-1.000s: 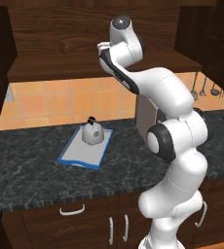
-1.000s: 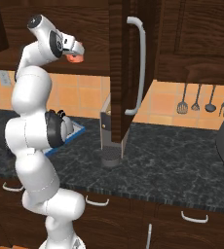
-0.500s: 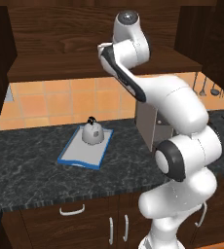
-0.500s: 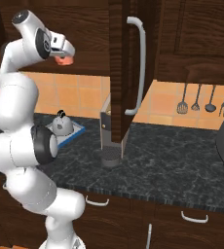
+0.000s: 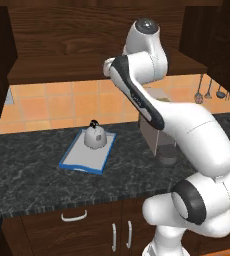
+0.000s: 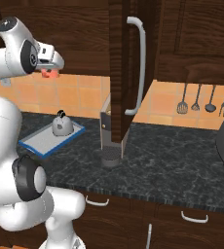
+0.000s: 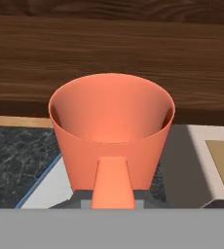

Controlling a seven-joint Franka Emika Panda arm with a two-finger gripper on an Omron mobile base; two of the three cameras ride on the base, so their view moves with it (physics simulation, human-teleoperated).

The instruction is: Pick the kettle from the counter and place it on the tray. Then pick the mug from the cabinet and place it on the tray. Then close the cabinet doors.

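Kettle (image 5: 94, 136) sits upright on the blue-rimmed tray (image 5: 72, 159), toward the tray's far end; the tray lies flat on the dark speckled table (image 5: 47, 185). Right base view shows the same pair: kettle (image 6: 62, 124) on tray (image 6: 33, 144), left of the boxy coffee machine (image 6: 105, 127). Hand (image 6: 49, 69) is raised high above the table, near the wall cabinet (image 5: 62, 45), pinching the orange-red mug (image 6: 47, 73). In the hand view the mug (image 7: 112, 131) stands mouth open toward the camera, handle facing the lens, with its base down at the fingers. Behind it, the wood of the cabinet; below, table and a tray corner (image 7: 48, 187). One cabinet door (image 6: 121, 68) stands open with its silver bar handle (image 6: 138, 63) showing.
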